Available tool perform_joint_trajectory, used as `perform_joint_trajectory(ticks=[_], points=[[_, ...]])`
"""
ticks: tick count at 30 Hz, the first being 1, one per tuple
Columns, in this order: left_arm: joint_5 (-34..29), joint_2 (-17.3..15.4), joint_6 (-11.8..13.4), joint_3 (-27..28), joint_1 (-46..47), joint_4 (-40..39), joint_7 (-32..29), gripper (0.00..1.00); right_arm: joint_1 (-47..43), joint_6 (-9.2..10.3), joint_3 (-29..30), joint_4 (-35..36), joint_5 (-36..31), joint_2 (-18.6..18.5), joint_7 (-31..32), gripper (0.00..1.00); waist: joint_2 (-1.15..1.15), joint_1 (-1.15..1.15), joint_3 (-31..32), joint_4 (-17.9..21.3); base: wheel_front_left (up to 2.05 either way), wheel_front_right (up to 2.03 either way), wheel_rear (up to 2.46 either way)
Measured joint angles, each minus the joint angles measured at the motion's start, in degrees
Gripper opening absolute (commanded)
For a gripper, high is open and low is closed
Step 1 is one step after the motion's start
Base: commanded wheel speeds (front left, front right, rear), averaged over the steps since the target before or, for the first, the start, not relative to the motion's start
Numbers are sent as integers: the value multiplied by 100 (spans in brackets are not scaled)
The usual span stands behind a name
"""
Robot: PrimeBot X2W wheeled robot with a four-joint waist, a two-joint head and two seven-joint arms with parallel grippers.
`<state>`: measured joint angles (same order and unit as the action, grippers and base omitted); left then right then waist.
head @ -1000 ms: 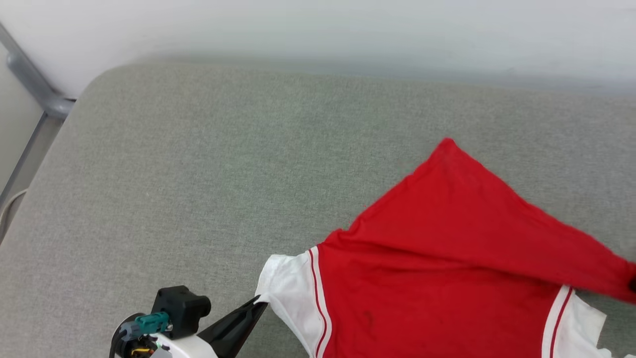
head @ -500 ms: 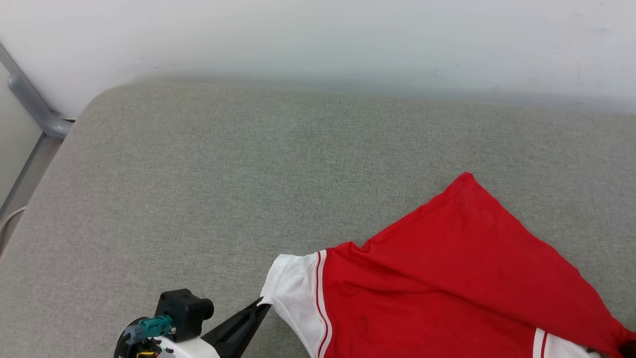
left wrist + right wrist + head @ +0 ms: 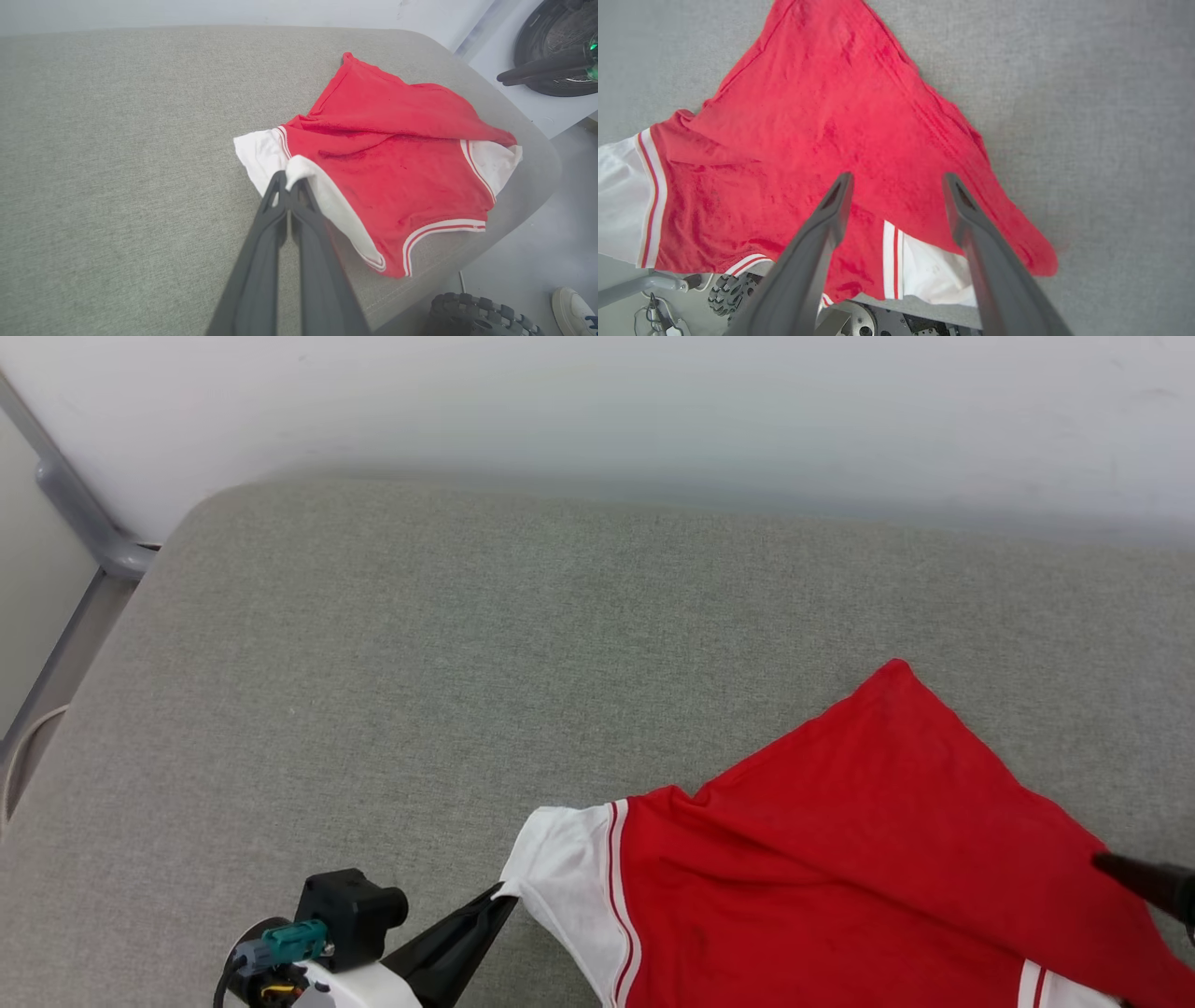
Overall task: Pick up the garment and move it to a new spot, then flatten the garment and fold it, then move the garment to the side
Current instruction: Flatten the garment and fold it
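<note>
As we look down from the head camera, we see the garment [image 3: 840, 868], a red T-shirt with white short sleeves and red-and-white striped trim, lying on the near right part of a grey fabric pad [image 3: 448, 653]. It is rumpled rather than flat: a broad red flap is folded diagonally across the body and comes to a point aimed at the pale wall [image 3: 597, 401] behind the pad.

At the lower left we find the left gripper [image 3: 504, 899], its two dark fingers pressed together on the edge of the shirt's left white sleeve. From the left wrist camera we see the pinch close up: a fold of white sleeve cloth is caught between the closed tips. In that view a curved band of striped trim lies near the pad's rounded edge, and below that edge we make out a knobbly black tyre [image 3: 481, 317] and the toe of a white shoe [image 3: 572, 310].

The right gripper [image 3: 896, 181] hangs over the right side of the shirt with its fingers spread wide apart. Between them we see red cloth and the other white sleeve lying on the pad; nothing is caught in them, and we cannot tell whether the tips touch the cloth.
</note>
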<state>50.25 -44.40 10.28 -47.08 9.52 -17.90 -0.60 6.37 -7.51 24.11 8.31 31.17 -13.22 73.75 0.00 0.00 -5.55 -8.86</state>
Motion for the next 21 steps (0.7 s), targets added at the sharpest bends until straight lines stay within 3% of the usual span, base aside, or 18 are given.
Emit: perform_joint_trajectory(ticks=[9,21], points=[[-144,27,-7,-26,183,-211,-25,0,1152,0,-818,244,-199,43,444,100,0,1,-408,-238,0,0,0],[-267,209,-171,-78,491,-225,-18,0,2741,0,-1211,-1062,-948,-144,385,100,0,1,-1289,-836,0,0,0]])
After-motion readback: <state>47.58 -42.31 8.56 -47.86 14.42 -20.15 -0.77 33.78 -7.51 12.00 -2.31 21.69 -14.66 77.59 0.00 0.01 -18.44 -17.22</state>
